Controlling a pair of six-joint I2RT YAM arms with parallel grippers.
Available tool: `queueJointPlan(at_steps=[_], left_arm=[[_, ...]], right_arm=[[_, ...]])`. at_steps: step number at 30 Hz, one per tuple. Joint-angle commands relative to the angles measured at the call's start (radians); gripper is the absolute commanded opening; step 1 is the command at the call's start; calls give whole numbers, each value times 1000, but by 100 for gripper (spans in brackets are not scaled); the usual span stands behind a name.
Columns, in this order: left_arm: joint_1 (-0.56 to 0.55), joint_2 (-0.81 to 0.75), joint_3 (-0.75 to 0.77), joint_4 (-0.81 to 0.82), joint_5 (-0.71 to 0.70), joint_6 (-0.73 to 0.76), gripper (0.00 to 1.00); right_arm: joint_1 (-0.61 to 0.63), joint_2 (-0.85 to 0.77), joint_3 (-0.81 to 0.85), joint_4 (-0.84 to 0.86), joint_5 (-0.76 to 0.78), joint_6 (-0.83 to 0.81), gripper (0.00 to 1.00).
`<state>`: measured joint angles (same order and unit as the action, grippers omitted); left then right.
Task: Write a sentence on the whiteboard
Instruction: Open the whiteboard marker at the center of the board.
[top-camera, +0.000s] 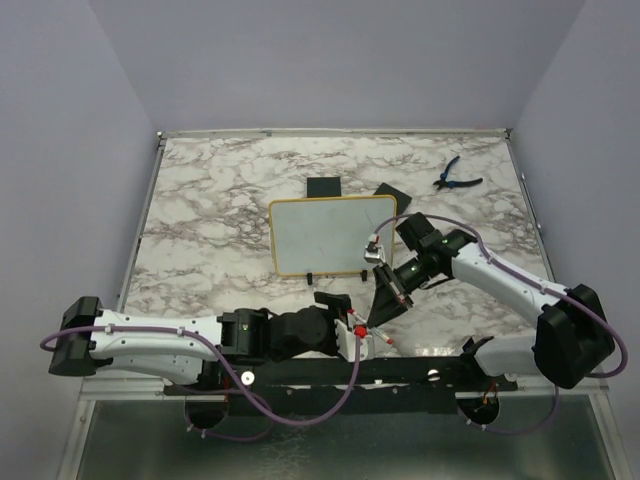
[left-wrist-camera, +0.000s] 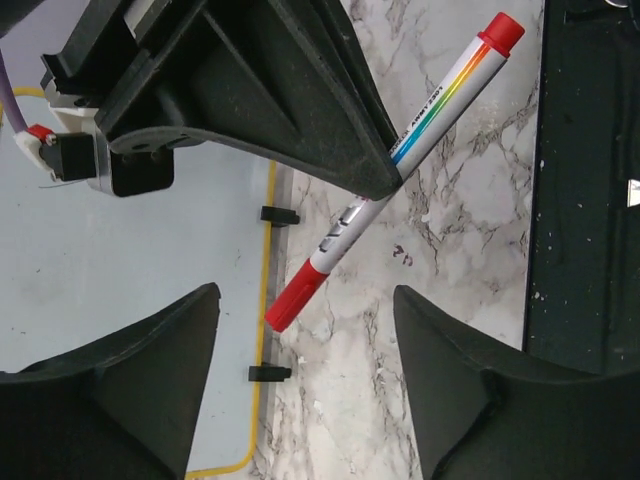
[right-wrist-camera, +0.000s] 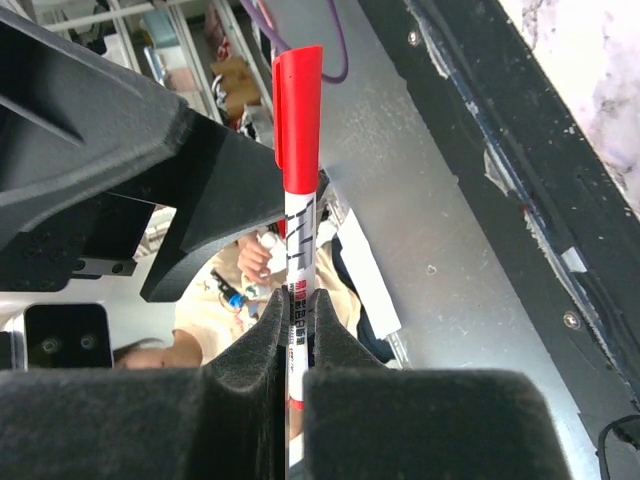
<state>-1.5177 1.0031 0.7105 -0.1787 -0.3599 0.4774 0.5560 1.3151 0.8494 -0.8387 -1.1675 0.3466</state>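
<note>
Marble-patterned table (top-camera: 200, 250) fills the scene, with plain pale walls around it. The whiteboard (top-camera: 333, 235) lies near the middle of the table, its yellow frame and two black feet turned toward the arms. I cannot make out any writing on it. Just beside its near edge, the right gripper (right-wrist-camera: 297, 300) is pressed tight on the barrel of a marker (left-wrist-camera: 345, 225), and the red cap points away from this gripper. The left gripper (left-wrist-camera: 305, 300) faces that cap with its jaws apart, touching nothing. Blue pliers (top-camera: 458, 177) lie far back on the right, and two black squares (top-camera: 323, 187) lie behind the board.
</note>
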Motion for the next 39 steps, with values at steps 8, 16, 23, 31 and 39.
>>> queueJointPlan(at_steps=[8, 16, 23, 31, 39], left_arm=[[-72, 58, -22, 29, -103, 51, 54], [-76, 53, -50, 49, -148, 63, 47], [-75, 103, -22, 48, -147, 50, 20], [-75, 104, -14, 48, -160, -53, 0], [-6, 40, -23, 28, -62, -220, 0]], right_arm=[[71, 38, 45, 5, -89, 11, 0], [85, 13, 29, 24, -114, 33, 0], [92, -5, 21, 33, -118, 44, 0], [91, -4, 53, 107, -78, 110, 21], [-24, -48, 41, 315, 30, 292, 76]])
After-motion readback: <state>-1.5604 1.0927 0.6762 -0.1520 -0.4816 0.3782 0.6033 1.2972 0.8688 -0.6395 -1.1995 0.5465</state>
